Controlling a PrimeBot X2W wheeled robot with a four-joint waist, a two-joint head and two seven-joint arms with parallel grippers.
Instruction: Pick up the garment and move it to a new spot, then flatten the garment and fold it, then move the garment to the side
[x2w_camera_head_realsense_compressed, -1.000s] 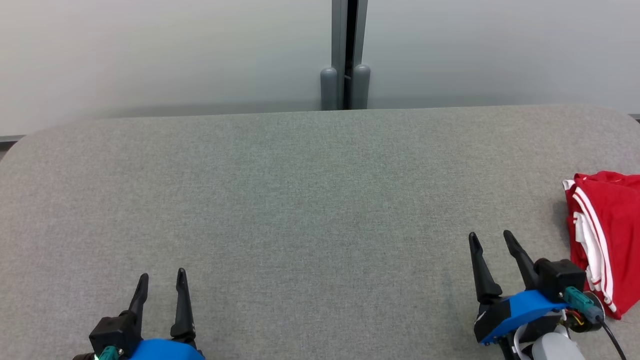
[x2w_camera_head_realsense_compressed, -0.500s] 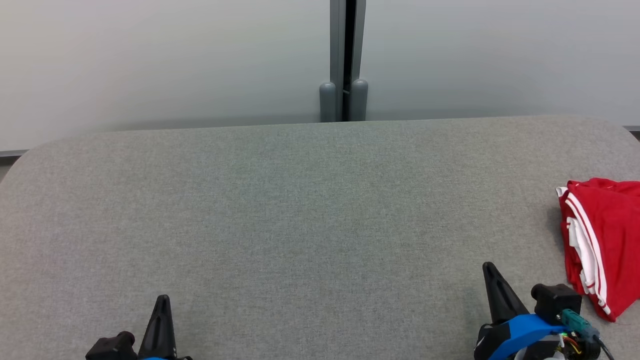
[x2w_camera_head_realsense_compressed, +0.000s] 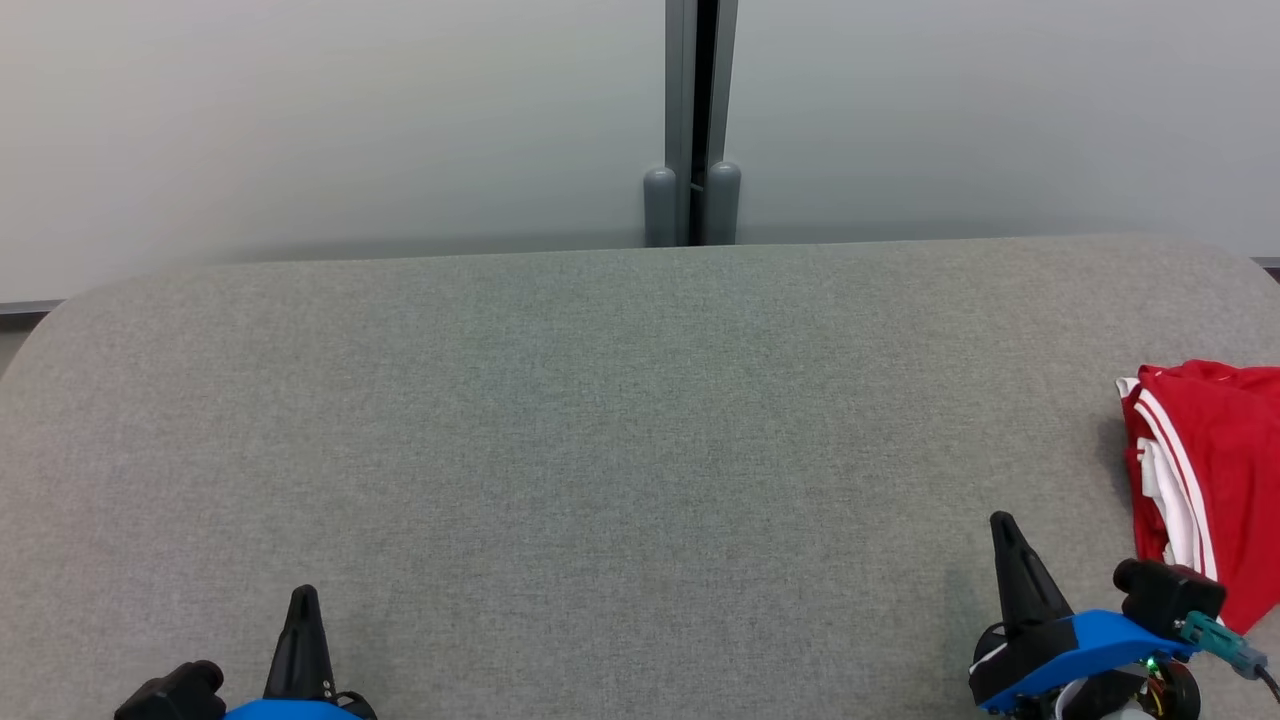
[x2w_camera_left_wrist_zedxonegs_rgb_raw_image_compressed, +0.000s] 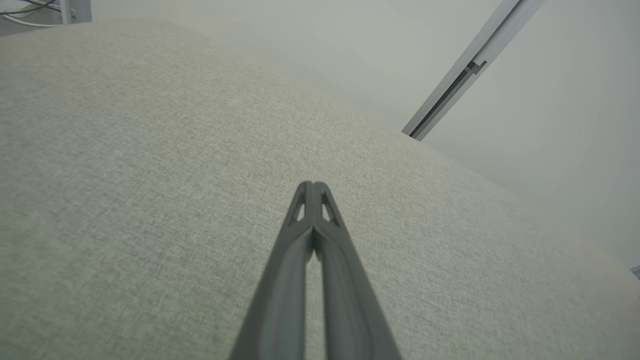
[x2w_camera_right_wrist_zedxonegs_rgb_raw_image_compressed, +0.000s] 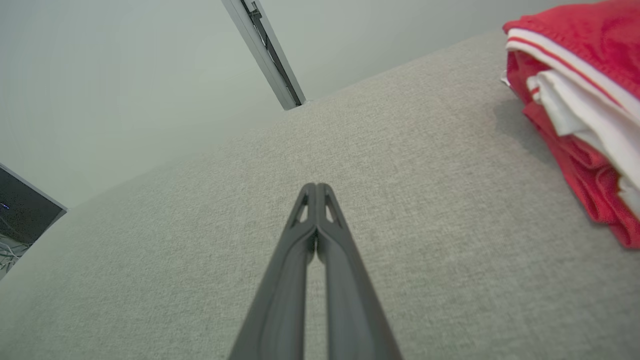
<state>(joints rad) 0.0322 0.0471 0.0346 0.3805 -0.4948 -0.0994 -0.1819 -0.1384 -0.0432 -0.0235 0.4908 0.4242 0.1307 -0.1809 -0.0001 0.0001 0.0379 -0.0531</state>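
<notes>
**A:** Left first. How do the left jaws stand?

**B:** Pinched shut, tip against tip, closed on each other alone. Their dark fingers (x2w_camera_left_wrist_zedxonegs_rgb_raw_image_compressed: 282, 290) point out across the grey fabric counter (x2w_camera_head_realsense_compressed: 600, 420).

**A:** Are they touching the counter?

**B:** No, they are above it.

**A:** What lies between the two sets of jaws?

**B:** Plain, even counter fabric. Far ahead of them, past the counter's back edge, a grey upright post (x2w_camera_head_realsense_compressed: 692, 100) stands against a pale wall (x2w_camera_head_realsense_compressed: 300, 120).

**A:** And the right jaws?

**B:** The same. Their fingers (x2w_camera_right_wrist_zedxonegs_rgb_raw_image_compressed: 285, 290) are closed tip to tip, with only each other between them.

**A:** Where is the garment?

**B:** The garment (x2w_camera_head_realsense_compressed: 1220, 470) is red with white stripes. It lies in a thick folded bundle on the counter. It is to the right of the right jaws and a little ahead of them, near but apart. It runs off the right edge of the head view.
</notes>
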